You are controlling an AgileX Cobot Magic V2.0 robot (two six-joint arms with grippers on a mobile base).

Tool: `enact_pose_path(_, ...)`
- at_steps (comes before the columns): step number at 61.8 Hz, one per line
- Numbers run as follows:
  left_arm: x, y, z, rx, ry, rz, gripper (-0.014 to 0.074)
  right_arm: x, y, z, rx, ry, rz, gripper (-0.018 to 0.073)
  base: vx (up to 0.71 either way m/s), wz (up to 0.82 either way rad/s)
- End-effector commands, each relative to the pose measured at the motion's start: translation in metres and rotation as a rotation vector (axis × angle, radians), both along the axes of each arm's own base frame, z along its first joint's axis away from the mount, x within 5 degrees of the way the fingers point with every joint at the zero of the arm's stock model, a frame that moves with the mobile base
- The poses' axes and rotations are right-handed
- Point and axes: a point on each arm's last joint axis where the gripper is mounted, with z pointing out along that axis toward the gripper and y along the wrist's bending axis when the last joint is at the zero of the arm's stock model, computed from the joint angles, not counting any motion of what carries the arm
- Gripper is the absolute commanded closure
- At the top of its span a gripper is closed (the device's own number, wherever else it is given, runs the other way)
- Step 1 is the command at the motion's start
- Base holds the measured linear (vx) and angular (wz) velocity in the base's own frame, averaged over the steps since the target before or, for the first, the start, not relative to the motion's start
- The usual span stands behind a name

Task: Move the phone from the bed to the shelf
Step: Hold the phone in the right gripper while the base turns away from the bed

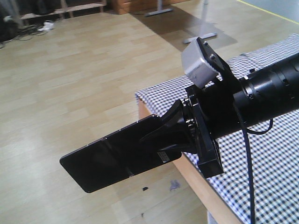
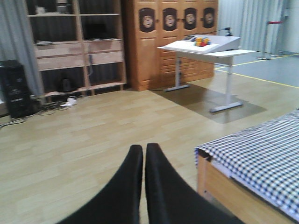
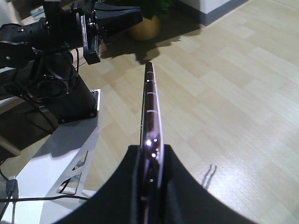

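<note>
- The right gripper [image 1: 161, 133], a black 2-fingered claw on a thick black arm, is clamped on 1 end of the flat glossy black foldable phone [image 1: 107, 156].
- The phone hangs in the air, tilted with its free end lower. Its free end points out over the pale wood-plank floor [image 1: 70, 84], just past the corner of the bed, and it touches neither.
- A crease runs across the phone's middle in the front view.
- In the right wrist view the phone is seen edge-on. Its pinkish-gold rim is pinched between the 2 black fingers at the near end, and the rest sticks forward.
- The wide bed [image 1: 275, 154] is covered in black-and-white small-check gingham cloth over a light wooden side frame. The right arm reaches out across its corner.
- A silver box-shaped wrist camera [image 1: 198, 65] sits on top of the right arm, and a thin black cable [image 1: 247, 163] hangs below it.
- The left gripper [image 2: 144, 148], also black, has its 2 fingers pressed together with nothing between them. It hovers above the floor beside the bed's corner.
- The light natural-wood shelving unit [image 2: 79, 51] stands against the far wall, well apart from the phone.
- A tall brown wardrobe [image 2: 173, 56] with 4 round medallions on its doors stands just to the right of the shelving unit.
- A white desk on grey legs [image 2: 205, 49] stands between the wardrobe and the bed, with small colourful objects on top.
</note>
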Motion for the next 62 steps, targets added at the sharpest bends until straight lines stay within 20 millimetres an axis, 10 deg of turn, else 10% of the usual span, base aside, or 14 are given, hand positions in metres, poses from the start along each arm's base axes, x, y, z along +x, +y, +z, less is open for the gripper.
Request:
enact_pose_path(1, -0.0020, 0.0003, 0.0154, -0.016, -0.105, 0.004, 0.0595, -0.0139, 0.0001, 0.0218, 0.096, 0.006, 0.052, 0.0561, -0.12, 0.48)
enact_pose_path(62, -0.0020, 0.0003, 0.0154, -0.016, -0.105, 0.004, 0.0595, -0.0139, 0.0001, 0.0218, 0.096, 0.006, 0.052, 0.0561, -0.09, 0.35)
